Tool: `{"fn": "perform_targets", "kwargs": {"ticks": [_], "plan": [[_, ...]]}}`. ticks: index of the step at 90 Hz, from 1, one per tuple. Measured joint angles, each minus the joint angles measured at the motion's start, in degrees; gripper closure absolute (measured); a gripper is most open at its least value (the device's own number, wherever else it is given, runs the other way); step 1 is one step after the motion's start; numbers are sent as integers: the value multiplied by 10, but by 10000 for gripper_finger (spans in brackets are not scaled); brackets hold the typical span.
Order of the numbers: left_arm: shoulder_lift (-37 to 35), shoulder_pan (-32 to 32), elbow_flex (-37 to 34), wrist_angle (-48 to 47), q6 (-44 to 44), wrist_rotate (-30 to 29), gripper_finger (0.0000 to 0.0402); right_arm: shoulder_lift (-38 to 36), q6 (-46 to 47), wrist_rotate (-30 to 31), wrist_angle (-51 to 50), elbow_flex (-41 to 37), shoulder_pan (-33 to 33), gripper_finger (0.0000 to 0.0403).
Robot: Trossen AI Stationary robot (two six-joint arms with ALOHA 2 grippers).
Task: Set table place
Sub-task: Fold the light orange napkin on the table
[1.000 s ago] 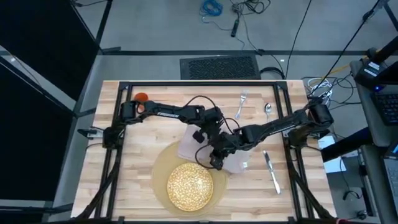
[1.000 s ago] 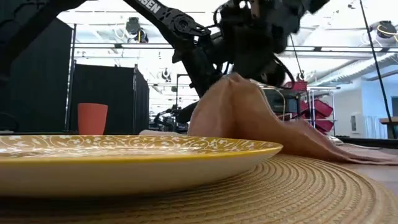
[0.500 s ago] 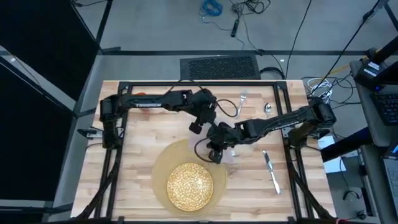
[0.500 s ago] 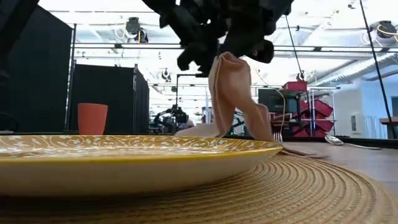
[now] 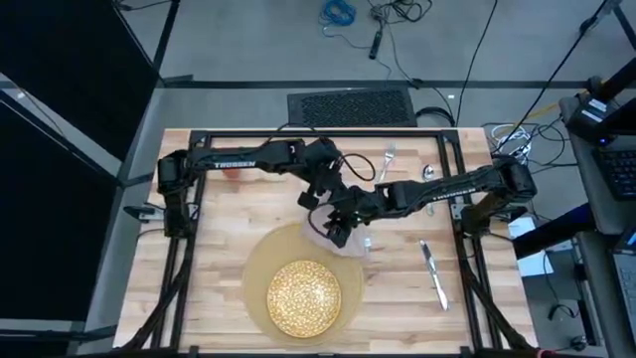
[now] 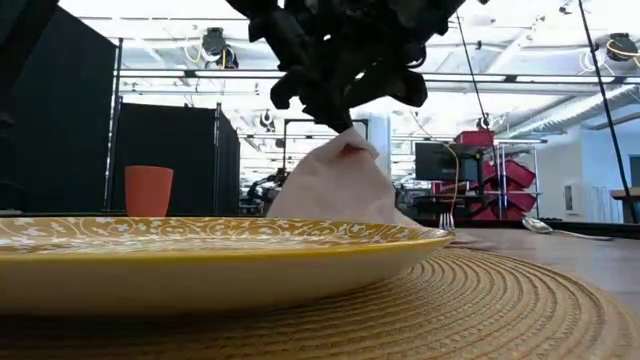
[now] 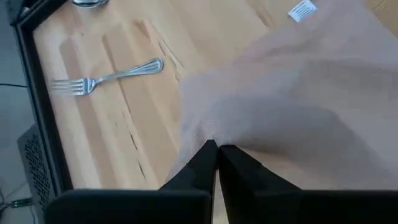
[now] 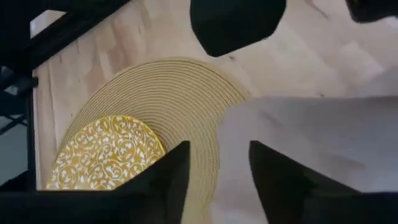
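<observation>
Since 0.5 s ago the napkin (image 6: 335, 185) dropped lower and spread behind the plate (image 6: 200, 255). Left hand (image 7: 214, 152) pinched its peak; right hand (image 8: 217, 165) spread, alongside. Step: laying napkin; next needs flattening on counter (image 5: 229, 229).

Napkin (image 5: 343, 239) blocks mat (image 5: 260, 270) edge; fork (image 5: 386, 167) side seemingly open.

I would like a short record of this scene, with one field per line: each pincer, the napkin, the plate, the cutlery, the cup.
left pincer: shut on napkin, over table centre
right pincer: open, beside napkin
napkin: lifted at one point, hanging to the table behind the plate
plate: on mat
fork: far side of table
spoon: right of fork
knife: right of mat
cup: upright, far left
</observation>
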Motion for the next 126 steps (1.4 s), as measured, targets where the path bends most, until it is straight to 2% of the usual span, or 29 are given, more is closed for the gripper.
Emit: {"fn": "perform_targets", "kwargs": {"ticks": [16,30,36,46,63,79,93,109,126], "plan": [[0,12,0,-11,-4,44,401,0,-39,-37,-15,26,-5,202],[-3,22,0,-29,-4,59,401,0,-91,-30,-114,99,-5,198],[-12,28,0,-46,-4,64,401,0,-111,-8,-169,139,-4,199],[-44,44,0,-92,-4,107,401,-9,-138,54,-275,188,-4,204],[-123,71,-6,-117,-19,142,401,-63,-138,174,-391,196,-4,208],[-196,91,-29,-121,-49,159,401,-89,-131,191,-416,196,-4,208],[-231,97,-40,-136,-73,150,401,-90,-144,189,-426,196,-4,208],[-256,106,-83,-172,-87,61,401,-90,-133,191,-465,196,-4,208],[-293,136,-118,-176,-98,0,401,-90,-125,205,-488,195,-4,209]]}}
